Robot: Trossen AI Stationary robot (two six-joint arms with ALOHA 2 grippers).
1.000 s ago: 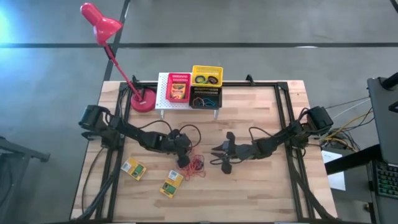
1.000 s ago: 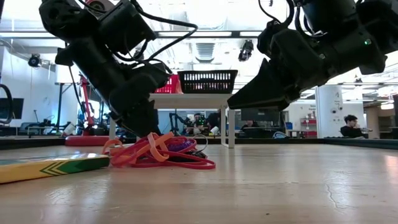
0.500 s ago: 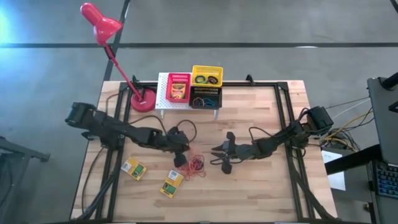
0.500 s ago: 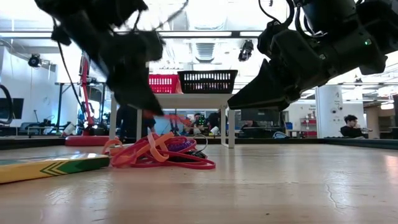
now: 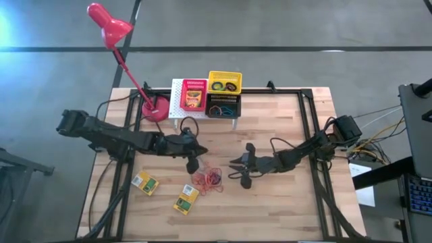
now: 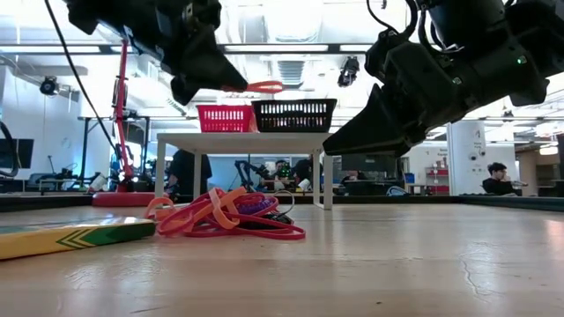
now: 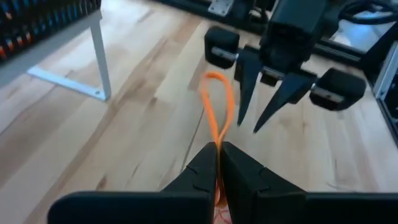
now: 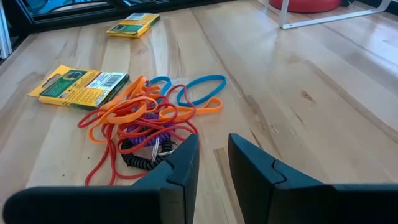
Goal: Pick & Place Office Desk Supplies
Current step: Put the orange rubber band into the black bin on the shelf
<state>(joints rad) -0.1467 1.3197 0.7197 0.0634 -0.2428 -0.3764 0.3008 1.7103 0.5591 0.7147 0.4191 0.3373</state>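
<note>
Change noted: a second ago my left gripper (image 6: 231,85) was down on the tangle of rubber bands (image 5: 206,179) on the table; it is now lifted clear of the heap and has drawn back toward the white rack (image 5: 177,108). One orange rubber band (image 7: 217,118) has come up with it. The rest of the heap has stayed where it lay, near the middle of the table (image 5: 283,202), just beside the nearer of the two yellow-and-green boxes (image 5: 186,199); the other box (image 5: 145,183) lies apart on my left side.

Meaning for the task: I judge the pick of one band done and the carry under way. The placing is not yet done. The red basket (image 5: 194,94), yellow basket (image 5: 224,82) and black basket (image 5: 223,106) stand on the rack at the far edge, and the black one already shows coloured bands inside, so it seems the likely target.

Fingers, left: closed tight on the orange band. The left wrist view shows the band pinched between the two tips, its loop standing out in front of them. In the low view it juts out level from the tips, high above the table.

Fingers, right: my right gripper (image 5: 237,166) hovers just right of the heap, off the table. Its fingers (image 8: 180,163) stand slightly apart with a clear gap, and they hold and touch nothing.
</note>
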